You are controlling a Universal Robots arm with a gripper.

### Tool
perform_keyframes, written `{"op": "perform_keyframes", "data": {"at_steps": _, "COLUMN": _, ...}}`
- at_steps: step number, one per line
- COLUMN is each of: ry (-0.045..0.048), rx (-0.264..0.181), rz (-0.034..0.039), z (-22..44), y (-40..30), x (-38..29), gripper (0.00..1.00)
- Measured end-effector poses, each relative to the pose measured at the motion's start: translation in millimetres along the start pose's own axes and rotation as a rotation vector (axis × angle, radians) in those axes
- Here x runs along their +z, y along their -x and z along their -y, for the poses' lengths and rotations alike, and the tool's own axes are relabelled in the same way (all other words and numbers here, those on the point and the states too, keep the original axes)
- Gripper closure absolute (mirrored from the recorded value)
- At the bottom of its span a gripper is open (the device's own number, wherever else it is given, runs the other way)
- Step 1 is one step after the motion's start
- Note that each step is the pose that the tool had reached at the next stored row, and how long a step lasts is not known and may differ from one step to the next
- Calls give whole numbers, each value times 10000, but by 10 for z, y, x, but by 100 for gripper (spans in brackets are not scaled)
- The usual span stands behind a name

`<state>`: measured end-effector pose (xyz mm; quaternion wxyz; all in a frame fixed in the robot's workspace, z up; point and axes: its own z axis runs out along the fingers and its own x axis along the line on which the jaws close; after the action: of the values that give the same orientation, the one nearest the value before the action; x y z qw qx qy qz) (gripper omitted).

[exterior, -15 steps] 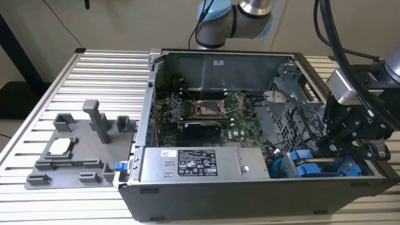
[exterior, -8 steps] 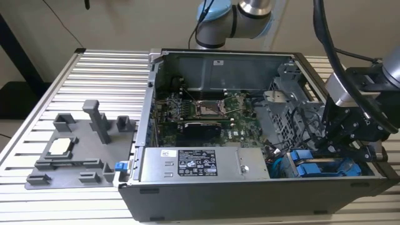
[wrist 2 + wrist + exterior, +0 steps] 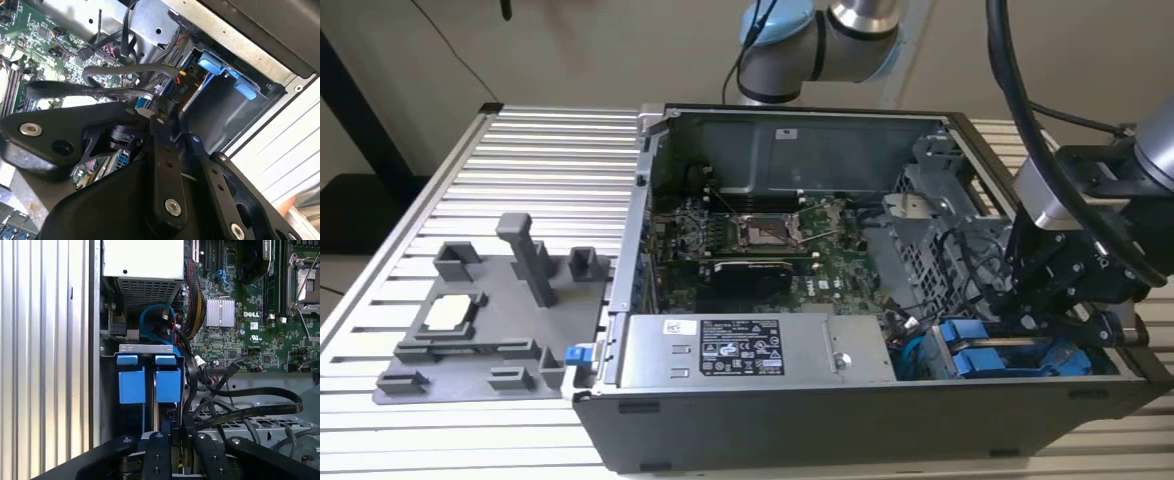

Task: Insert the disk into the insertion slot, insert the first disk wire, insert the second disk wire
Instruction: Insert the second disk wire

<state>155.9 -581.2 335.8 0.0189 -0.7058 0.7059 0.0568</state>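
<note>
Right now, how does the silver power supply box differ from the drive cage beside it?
The power supply box is a closed silver block with a label on top; the drive cage is open grey sheet metal holding two blue carriers. The gripper hangs over the drive cage, apart from the power supply box. Both sit side by side along the same wall of the case.

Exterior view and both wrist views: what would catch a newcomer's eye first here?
The open computer case on the ribbed table, its green motherboard bare in the middle. Next, two bright blue drive carriers side by side in the drive cage, at the case's corner on the exterior view's right. The arm's black hand reaches down right at them, among black cables.
</note>
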Motion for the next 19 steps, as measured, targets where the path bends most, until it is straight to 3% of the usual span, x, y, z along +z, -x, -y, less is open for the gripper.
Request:
{"op": "perform_keyframes", "data": {"at_steps": 9, "ry": 14, "rx": 2, "rz": -5, "z": -6, "y": 11, "x": -109, "gripper": 76}}
{"op": "perform_keyframes", "data": {"at_steps": 12, "ry": 14, "rx": 2, "rz": -7, "z": -11, "y": 19, "x": -200, "gripper": 76}}
{"op": "perform_keyframes", "data": {"at_steps": 16, "ry": 16, "rx": 2, "rz": -7, "z": -20, "y": 37, "x": -374, "gripper": 76}}
{"op": "perform_keyframes", "data": {"at_steps": 19, "ry": 16, "rx": 2, "rz": -6, "z": -21, "y": 38, "x": -395, "gripper": 76}}
